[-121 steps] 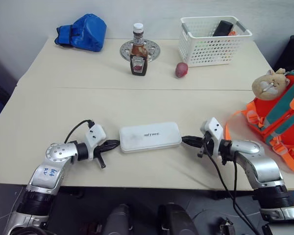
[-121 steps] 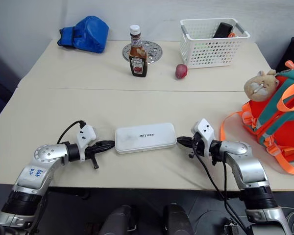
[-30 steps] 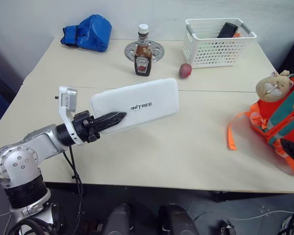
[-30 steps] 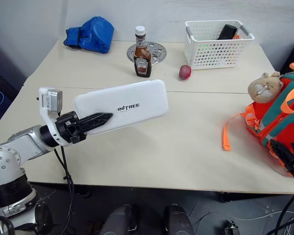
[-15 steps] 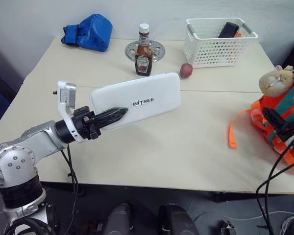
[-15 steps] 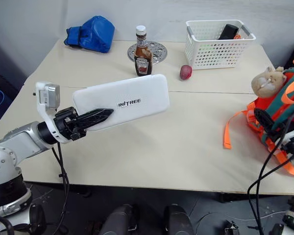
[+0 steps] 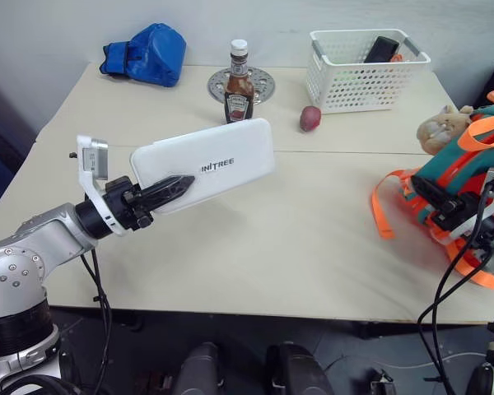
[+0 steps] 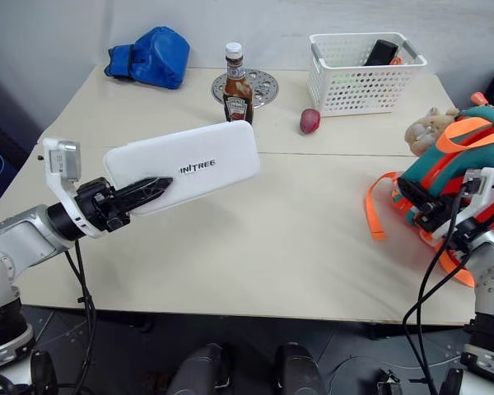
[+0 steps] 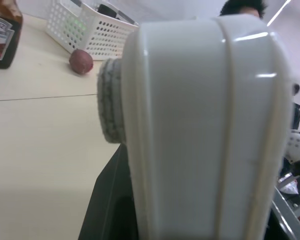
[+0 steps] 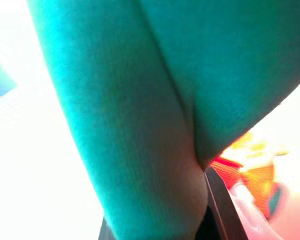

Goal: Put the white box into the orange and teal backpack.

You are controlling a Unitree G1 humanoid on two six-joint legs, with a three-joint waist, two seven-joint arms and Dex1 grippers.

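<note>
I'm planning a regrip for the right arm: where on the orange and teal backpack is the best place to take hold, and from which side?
Probably the teal band at the front edge of the orange and teal backpack, approached from the table side, where the right gripper is shut on it. The band is narrow folded fabric that fits between the fingers; the bulky body would not.

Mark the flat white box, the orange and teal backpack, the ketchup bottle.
flat white box (image 7: 218, 164), left eye view, printed top face
orange and teal backpack (image 8: 469, 156), right eye view, teal band
ketchup bottle (image 7: 238, 103), left eye view, label
</note>
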